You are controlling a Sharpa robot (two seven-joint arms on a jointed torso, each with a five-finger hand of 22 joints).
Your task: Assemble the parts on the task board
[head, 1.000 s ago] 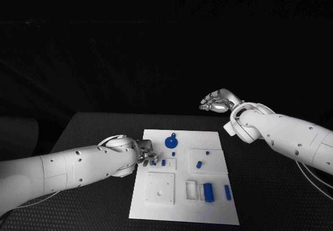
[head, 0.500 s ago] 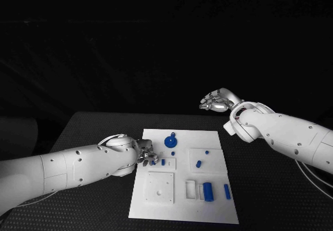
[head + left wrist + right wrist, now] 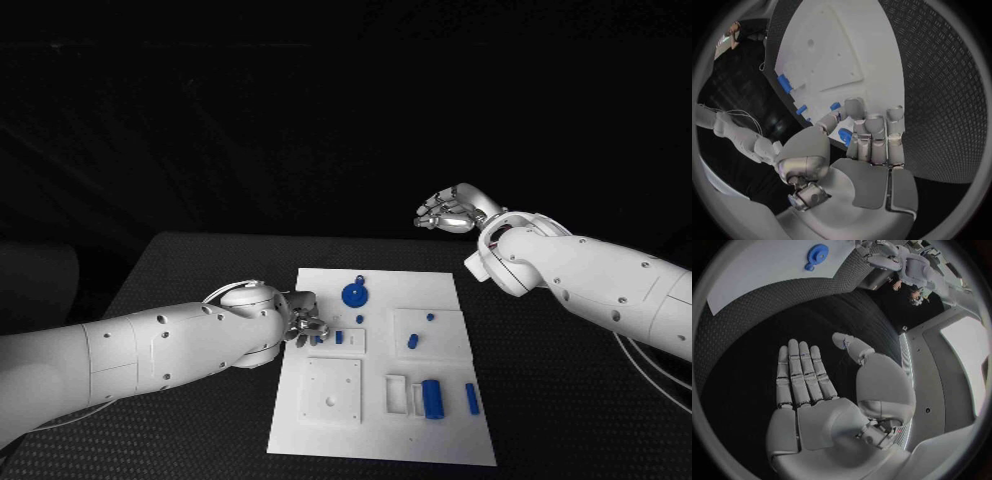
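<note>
– Starting leftmost: where is the left hand (image 3: 296, 325), and on what?

– Down at the left edge of the task board (image 3: 433, 440), low over it; fingers drawn close together, tips bent toward a short blue peg (image 3: 844, 135); cannot tell whether pinched on it, or touching it at all, since the fingers cover most of it.

– Which way from that hand, then?

– Down below the fingertips, just ahead of the palm; a second short peg (image 3: 339, 338) just beyond, farther from the palm; long axis of that second one seemingly running away from the robot, across the line of the fingers; probably a matter of lowering before closing.

– And farther right?

– Blue disc (image 3: 356, 295) beyond the left fingertips, apart from them; blue cylinder (image 3: 431, 397) well off to that hand's far side, lying lengthwise in its recess.

– Right hand (image 3: 450, 213)?

– Raised well above the surface (image 3: 202, 270), past the board's far edge; fingers partly curled and close together, palm bare, nothing held; every part well apart from it.

– So the nearer hand?

– The left, by a wide margin; likely the one to act on the peg.
</note>
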